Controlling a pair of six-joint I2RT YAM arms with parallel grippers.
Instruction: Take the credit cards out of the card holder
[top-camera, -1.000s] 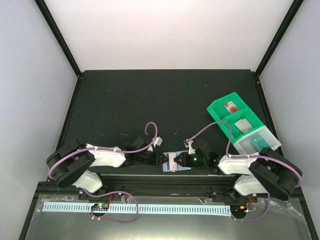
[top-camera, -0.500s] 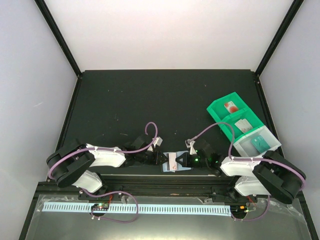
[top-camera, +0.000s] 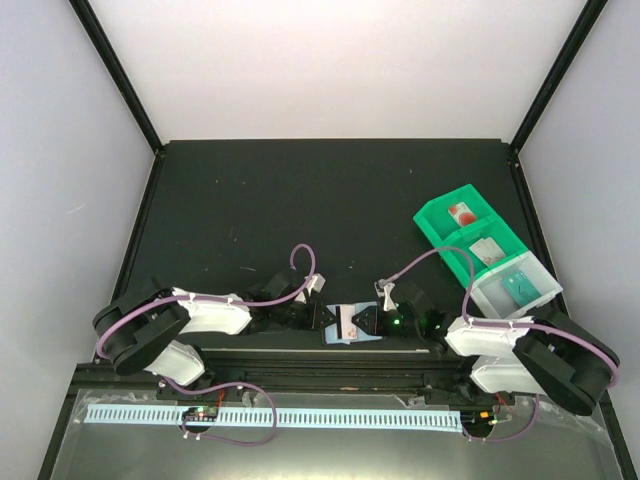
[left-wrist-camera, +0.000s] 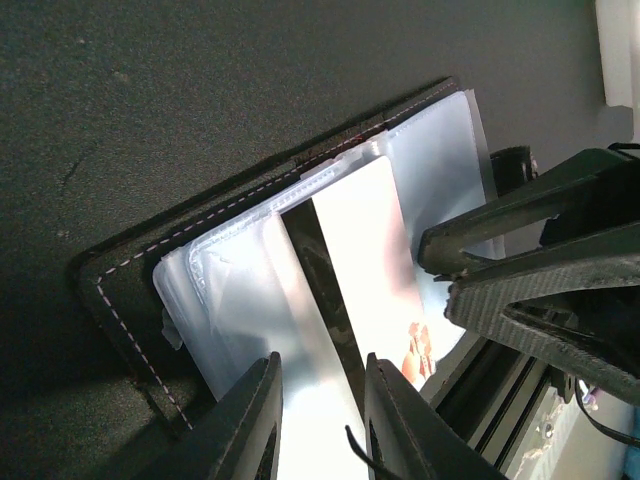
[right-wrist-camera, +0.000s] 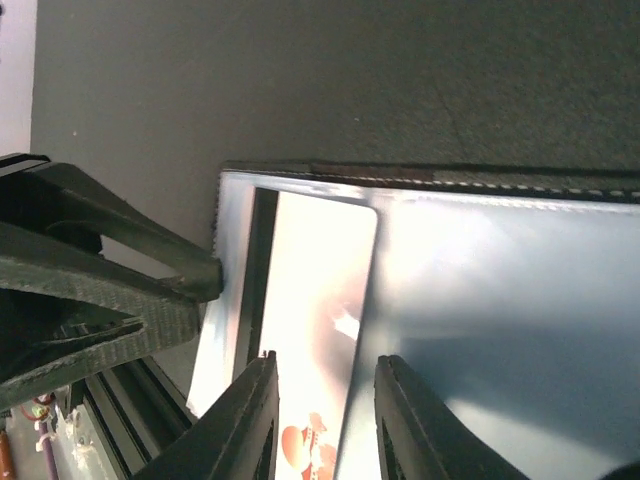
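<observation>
all views show card (left-wrist-camera: 365, 265) stripe (left-wrist-camera: 330, 275).

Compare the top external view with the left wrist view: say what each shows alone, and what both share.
Only the top view shows the green tray with cards in its compartments, and both arms whole. Only the left wrist view shows the card holder's stitched edge and clear sleeves. Both show the open card holder, that pale card, and the left claw and right claw at it.

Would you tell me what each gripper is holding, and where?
The left gripper holds nothing; its fingers stand apart at the card holder's clear sleeves. Whether the right gripper grips the pale card is unclear.
</observation>
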